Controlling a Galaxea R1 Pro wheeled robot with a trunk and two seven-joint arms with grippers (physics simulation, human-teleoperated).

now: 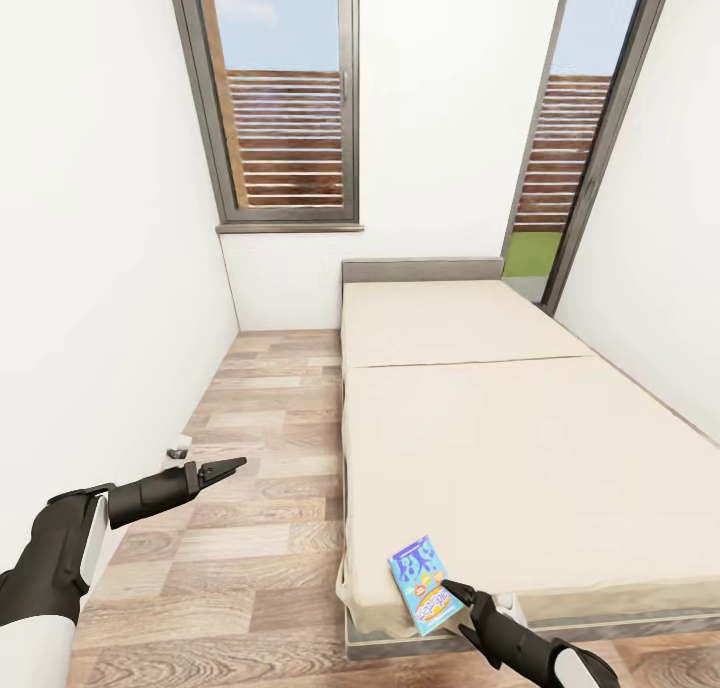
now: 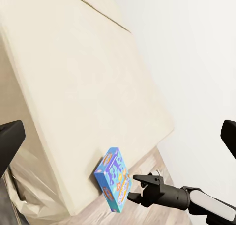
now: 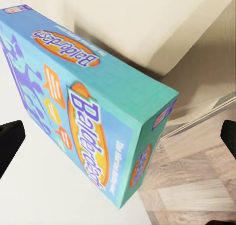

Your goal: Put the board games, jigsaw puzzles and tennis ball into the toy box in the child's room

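One board game [image 1: 424, 583], a flat blue box with orange-yellow "Balderdash" print, lies at the near left corner of the bed [image 1: 500, 438] and overhangs the mattress edge. My right gripper [image 1: 452, 590] is open right at the box's near end. In the right wrist view the box [image 3: 83, 102] looms large between the widely spread fingertips [image 3: 10, 141]. The left wrist view shows the same box [image 2: 114, 178] with the right gripper [image 2: 136, 188] against its edge. My left gripper [image 1: 228, 466] hangs open and empty over the floor, left of the bed. The table and toy box are out of view.
A strip of wood-plank floor [image 1: 260, 438] runs between the white left wall [image 1: 90, 268] and the bed. A dark-framed window [image 1: 285, 118] stands behind the grey headboard [image 1: 420, 268], and a second tall window [image 1: 570, 138] is at the right. The white right wall hugs the bed's far side.
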